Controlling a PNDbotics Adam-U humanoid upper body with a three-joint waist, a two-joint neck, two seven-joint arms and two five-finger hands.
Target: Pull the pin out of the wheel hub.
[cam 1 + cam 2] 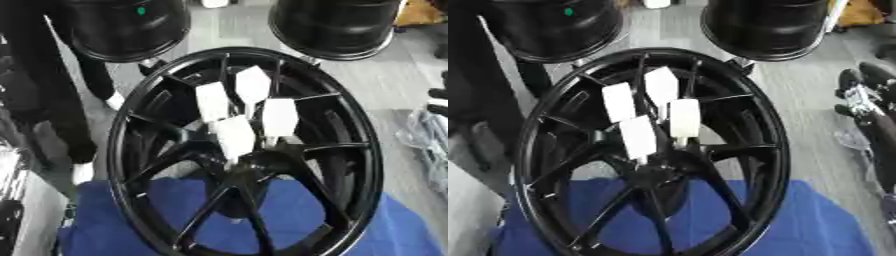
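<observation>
One black left drum (127, 27) stands at the upper left, and below it the black wheel (118, 150) fills the middle, resting on a blue cloth (394, 230). Four white pins (213, 101) stick out in a tight cluster just above the hub (254, 167), between the spokes. Past the right drum (337, 25), a black-and-silver right hand (872, 100) shows at the right edge, well apart from the pins; its fingers are apart.
</observation>
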